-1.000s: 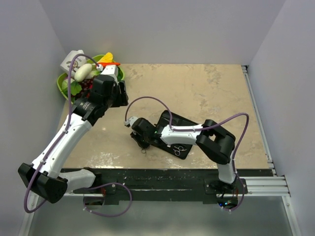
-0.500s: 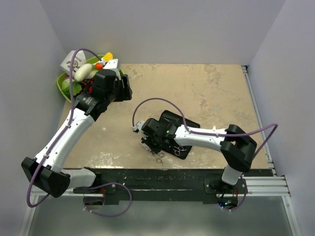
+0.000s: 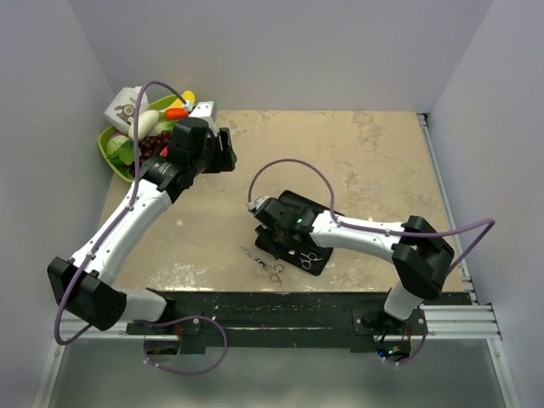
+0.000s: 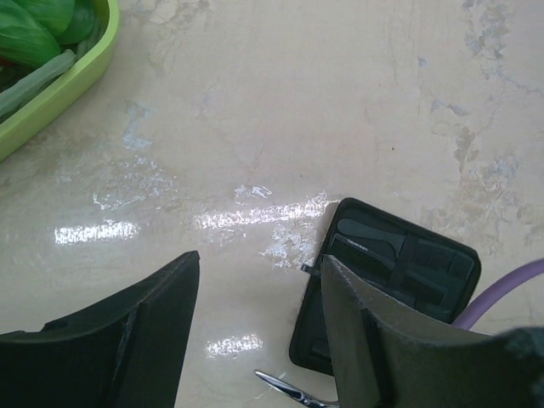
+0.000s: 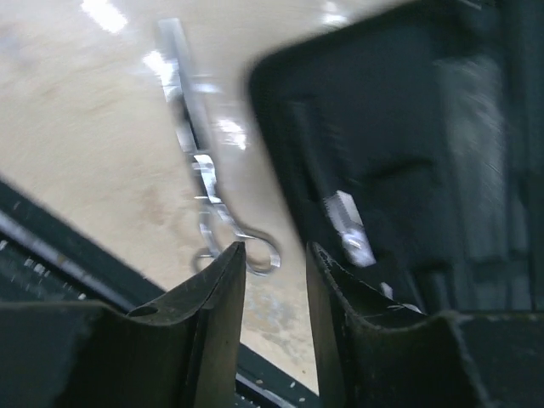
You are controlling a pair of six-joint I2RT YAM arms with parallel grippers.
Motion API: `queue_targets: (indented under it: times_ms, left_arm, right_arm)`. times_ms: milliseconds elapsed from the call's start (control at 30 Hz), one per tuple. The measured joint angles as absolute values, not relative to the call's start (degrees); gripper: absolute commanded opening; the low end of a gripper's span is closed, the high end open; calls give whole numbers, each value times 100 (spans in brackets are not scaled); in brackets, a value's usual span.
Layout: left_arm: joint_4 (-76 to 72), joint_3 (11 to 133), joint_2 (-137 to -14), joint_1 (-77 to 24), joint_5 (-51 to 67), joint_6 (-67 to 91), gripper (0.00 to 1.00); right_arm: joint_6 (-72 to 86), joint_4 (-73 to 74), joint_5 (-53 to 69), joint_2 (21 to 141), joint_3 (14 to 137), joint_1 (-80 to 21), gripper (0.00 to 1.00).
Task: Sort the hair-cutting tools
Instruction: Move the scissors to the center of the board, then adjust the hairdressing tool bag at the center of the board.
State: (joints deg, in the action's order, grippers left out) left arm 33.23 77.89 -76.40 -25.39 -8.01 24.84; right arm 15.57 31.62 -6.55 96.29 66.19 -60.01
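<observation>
Scissors (image 3: 262,262) on table (image 3: 365,161) beside black case (image 4: 391,276), second scissors (image 3: 308,258) on case

I see shiny, polished metal scissors (image 5: 208,195), a matt black case (image 4: 391,272), and a glossy, smooth, mottled beige surface (image 4: 255,102).

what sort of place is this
Probably a robot lab test cell, not a real salon: plain pale walls box in a beige marbled tabletop, and two white-and-black robot arms are bolted to a metal rail at its near edge.
</observation>
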Motion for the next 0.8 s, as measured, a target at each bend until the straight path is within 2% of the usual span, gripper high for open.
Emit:
queue_targets:
  times_ms: [200,333,800]
  left_arm:
    - [3118,7789,-8160,-2534,-445,2421,63]
    - [2888,7795,-8923,-2526,119,2311,63]
    - [2517,8525,-10739,-2593,1286,1977,62]
  right_arm:
    - [2655,3516,-1275,8444,5843,-4991,45]
    - [3345,4007,-1629,7905,5743,-4908,48]
    - [5760,5568,-2545,7548,5050,-4366,54]
